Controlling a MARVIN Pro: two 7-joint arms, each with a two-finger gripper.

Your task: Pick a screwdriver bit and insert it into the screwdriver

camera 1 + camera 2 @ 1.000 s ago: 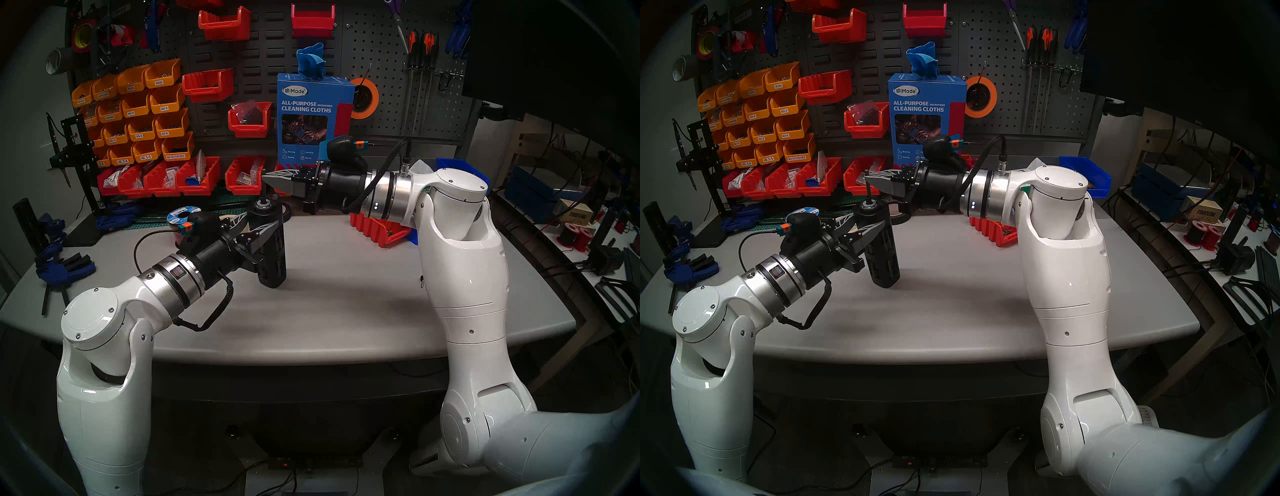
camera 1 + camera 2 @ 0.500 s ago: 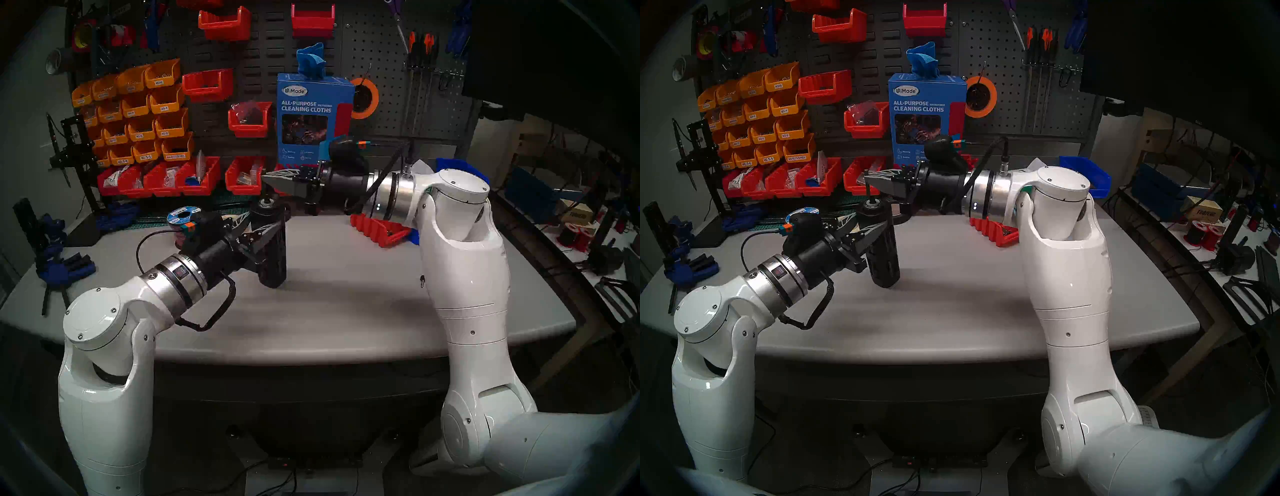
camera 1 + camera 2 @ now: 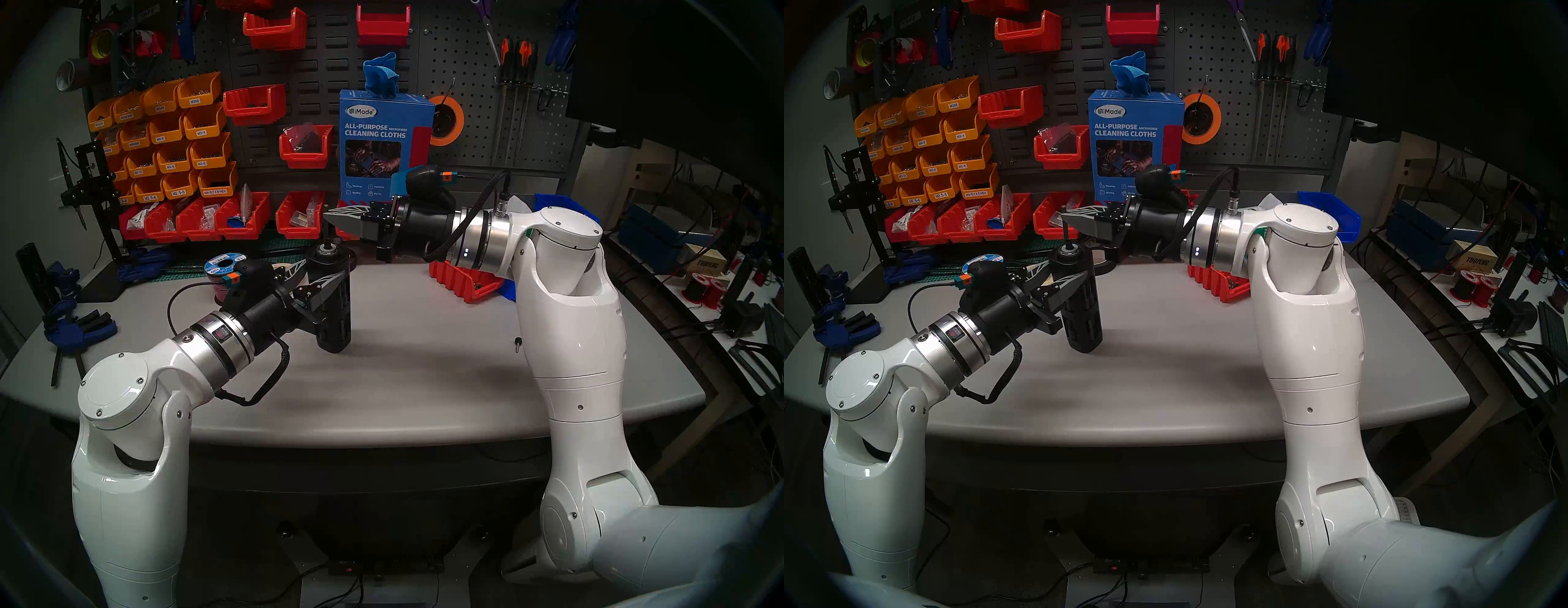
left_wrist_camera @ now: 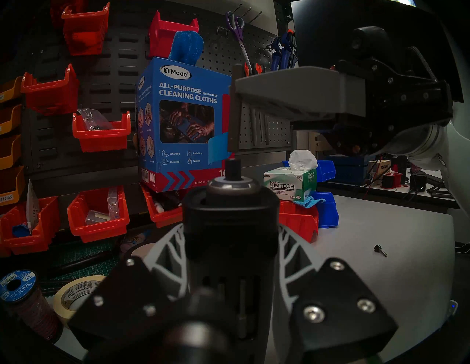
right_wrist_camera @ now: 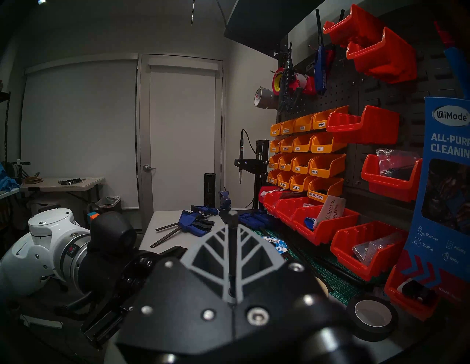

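Crowding the table (image 3: 424, 382): bins (image 3: 299, 216), tape (image 4: 73, 294); fingers (image 3: 1076, 278) clamped on screwdriver (image 3: 1081, 305), bit (image 4: 234, 111).

A grey table (image 3: 424, 382) stands against a dark pegboard wall (image 3: 466, 76) hung with orange bins (image 3: 169, 127) and red bins (image 3: 254, 104). A blue box of cleaning cloths (image 3: 384, 144) stands at the back. Past the table's end are a closed pale door (image 5: 181, 132) and a plain grey wall (image 5: 78, 127). A second table (image 5: 63, 181) stands there, with what may be a waste bin (image 5: 109, 203) beside it. The light is dim.
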